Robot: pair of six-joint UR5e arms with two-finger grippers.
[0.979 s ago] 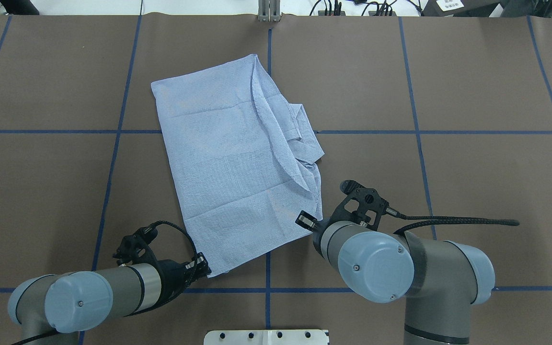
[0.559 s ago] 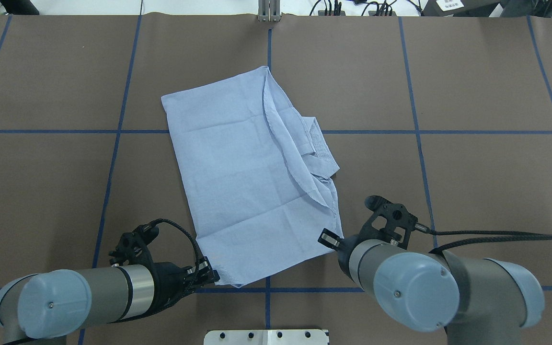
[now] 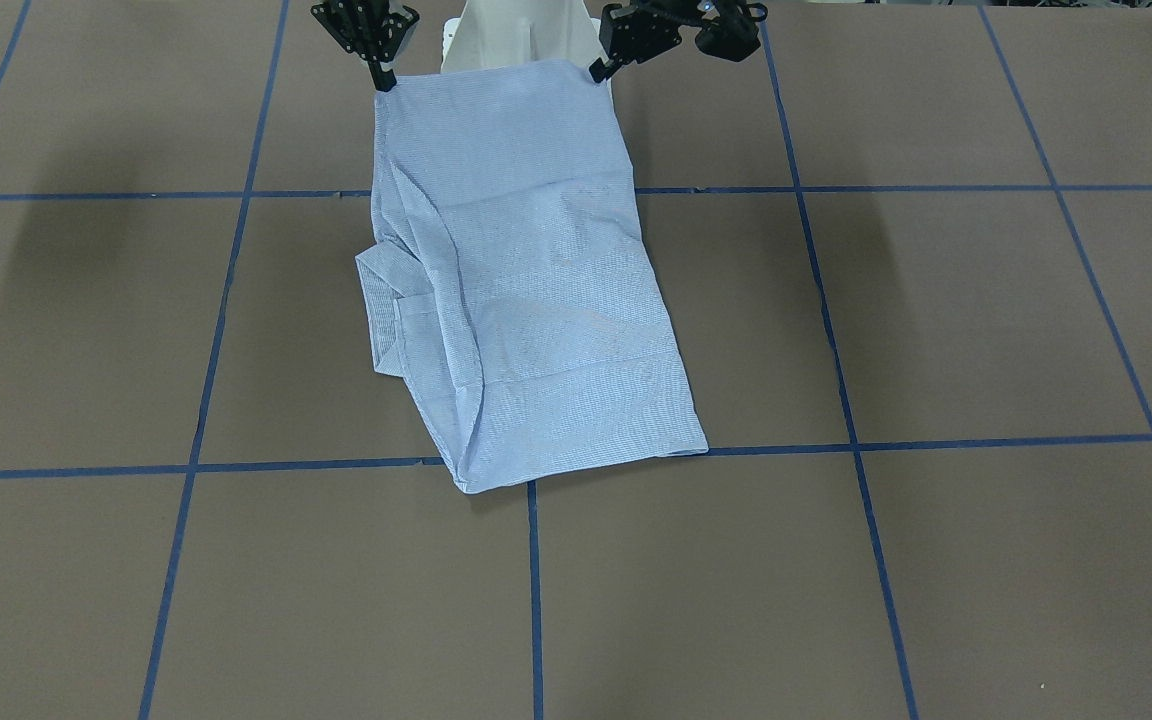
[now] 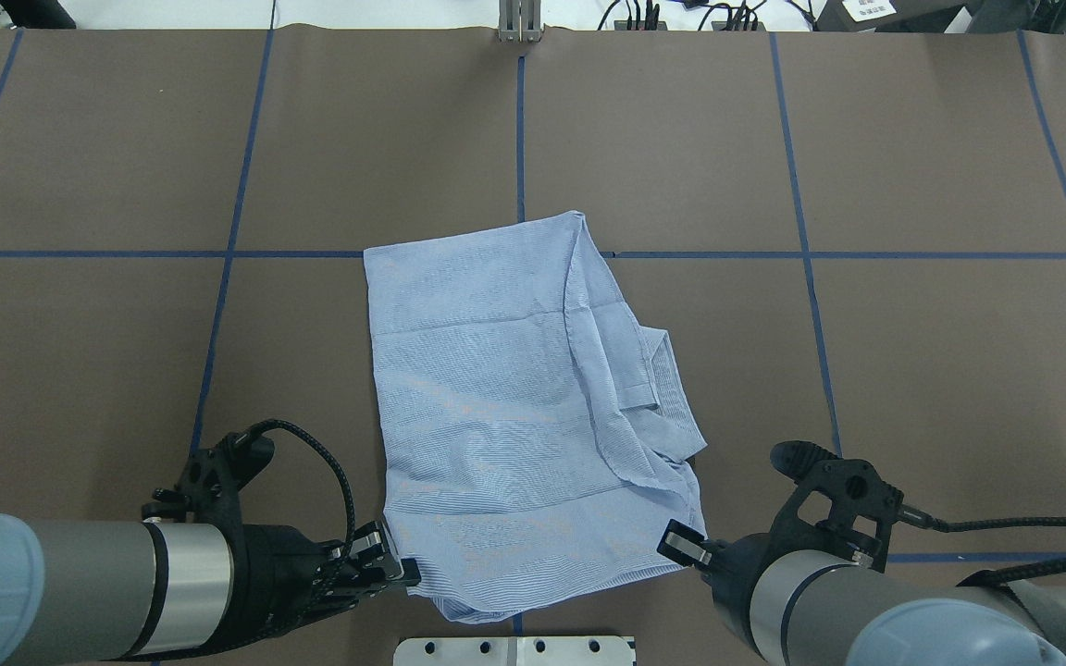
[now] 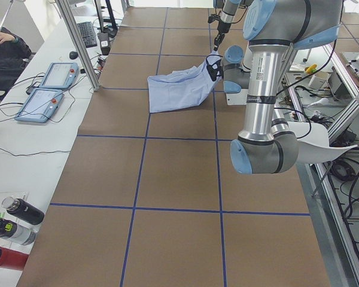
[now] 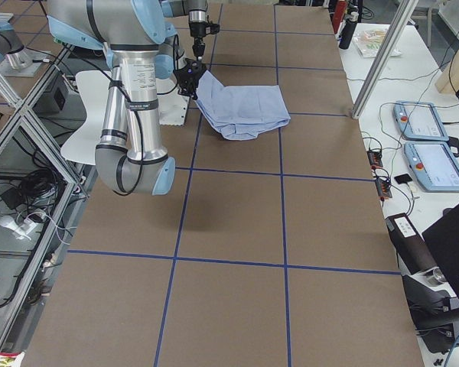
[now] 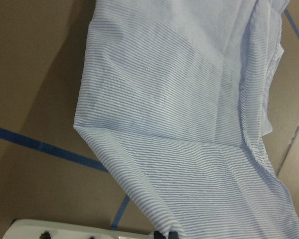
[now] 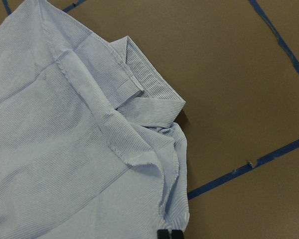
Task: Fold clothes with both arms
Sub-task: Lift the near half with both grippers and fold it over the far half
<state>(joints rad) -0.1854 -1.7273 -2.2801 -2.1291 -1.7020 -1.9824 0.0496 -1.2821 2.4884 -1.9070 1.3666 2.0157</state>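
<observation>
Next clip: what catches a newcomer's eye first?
The blue-striped shirt, folded to a rough rectangle, lies on the brown table with its collar poking out on the robot's right. The left tool and right tool each pinch a near corner, just ahead of the white base plate.

Figure: the robot's two tubular arms.
Left arm (image 4: 80, 583) and right arm (image 4: 829, 601): silver-grey tubes with rounded light blue joint caps. A polished metal band rings the left wrist. Each wrist carries a black bracket (image 4: 834, 495) pierced with holes, a braided black cable (image 4: 1005, 524), and black fingers (image 4: 681, 543) with silver-faced ends.
</observation>
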